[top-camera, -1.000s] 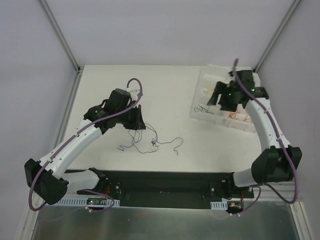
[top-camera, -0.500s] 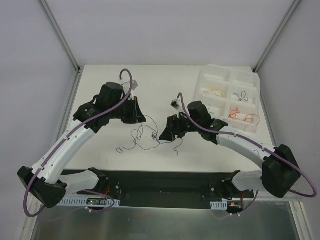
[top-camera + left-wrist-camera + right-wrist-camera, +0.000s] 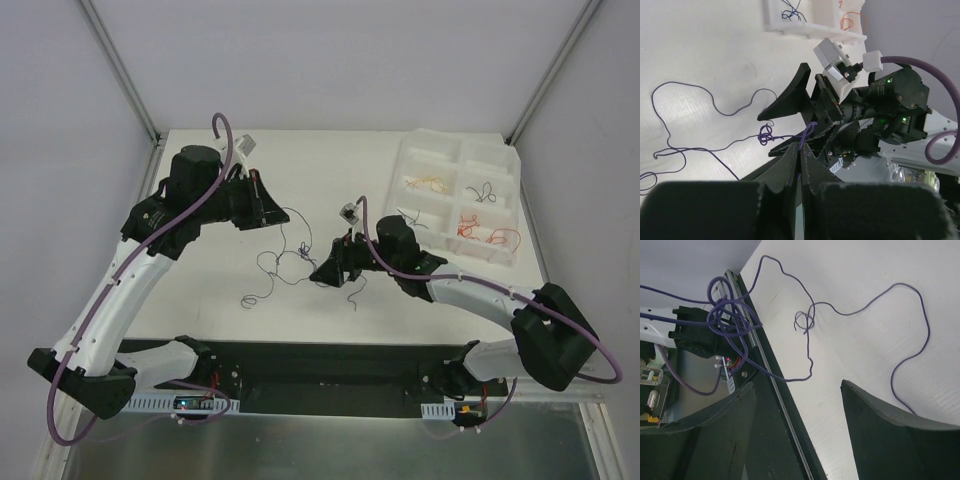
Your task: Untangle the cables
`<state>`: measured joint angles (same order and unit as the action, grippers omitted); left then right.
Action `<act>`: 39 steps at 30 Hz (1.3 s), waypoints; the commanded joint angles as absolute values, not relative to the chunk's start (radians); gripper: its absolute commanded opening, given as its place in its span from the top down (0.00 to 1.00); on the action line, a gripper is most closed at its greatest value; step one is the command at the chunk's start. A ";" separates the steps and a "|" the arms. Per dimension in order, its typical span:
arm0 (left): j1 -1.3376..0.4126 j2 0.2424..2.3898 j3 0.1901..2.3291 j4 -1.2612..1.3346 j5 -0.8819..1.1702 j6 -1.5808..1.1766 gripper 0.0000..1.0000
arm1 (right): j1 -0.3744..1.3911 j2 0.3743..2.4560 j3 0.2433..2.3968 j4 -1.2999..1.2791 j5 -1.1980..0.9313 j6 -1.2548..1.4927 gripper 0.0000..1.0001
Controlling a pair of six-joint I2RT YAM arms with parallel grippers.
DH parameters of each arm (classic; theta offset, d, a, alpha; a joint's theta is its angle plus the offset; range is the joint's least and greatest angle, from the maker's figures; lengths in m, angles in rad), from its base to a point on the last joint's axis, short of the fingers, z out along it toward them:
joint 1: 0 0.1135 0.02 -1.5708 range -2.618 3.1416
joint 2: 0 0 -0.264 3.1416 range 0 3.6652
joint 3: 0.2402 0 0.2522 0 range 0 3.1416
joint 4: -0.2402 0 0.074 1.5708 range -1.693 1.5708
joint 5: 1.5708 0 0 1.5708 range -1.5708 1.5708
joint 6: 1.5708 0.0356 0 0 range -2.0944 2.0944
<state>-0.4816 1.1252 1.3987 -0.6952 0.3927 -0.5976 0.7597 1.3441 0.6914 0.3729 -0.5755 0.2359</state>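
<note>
A purple cable (image 3: 810, 128) is pinched in the closed left gripper (image 3: 800, 151). The right gripper (image 3: 797, 386) is starting to close, still empty, near the knot (image 3: 765, 135).

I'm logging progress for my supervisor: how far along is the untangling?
Done: several wires lie apart in the tray compartments. In hand: the left claw is shut on a purple strand that runs to the knot, and the open right claw sits beside that knot. Left: the knot is not yet undone, and loose strands trail over the table.
</note>
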 commanded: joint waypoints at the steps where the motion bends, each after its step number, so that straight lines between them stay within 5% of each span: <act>1: -0.460 1.123 1.456 -0.690 0.471 -0.647 1.00 | 0.782 1.348 0.706 0.534 -0.545 0.236 0.29; 6: -0.440 1.137 1.474 -0.692 0.494 -0.657 1.00 | 0.785 1.359 0.701 0.607 -0.463 0.273 0.43; 14: -0.414 1.120 1.467 -0.692 0.463 -0.650 1.00 | 0.782 1.307 0.727 0.591 -0.410 0.322 1.00; 28: -0.296 0.962 1.275 -0.887 0.009 -0.614 1.00 | 0.686 0.885 0.841 -0.437 0.423 0.523 1.00; 39: -0.288 0.959 1.348 -0.891 -0.038 -0.557 1.00 | 0.578 0.818 0.850 -0.510 0.451 0.366 1.00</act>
<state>-0.2928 0.9474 1.2922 -0.8810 -0.0120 -0.6014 0.6060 0.8539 0.8242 -0.5320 0.4637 0.4931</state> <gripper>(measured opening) 0.006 0.007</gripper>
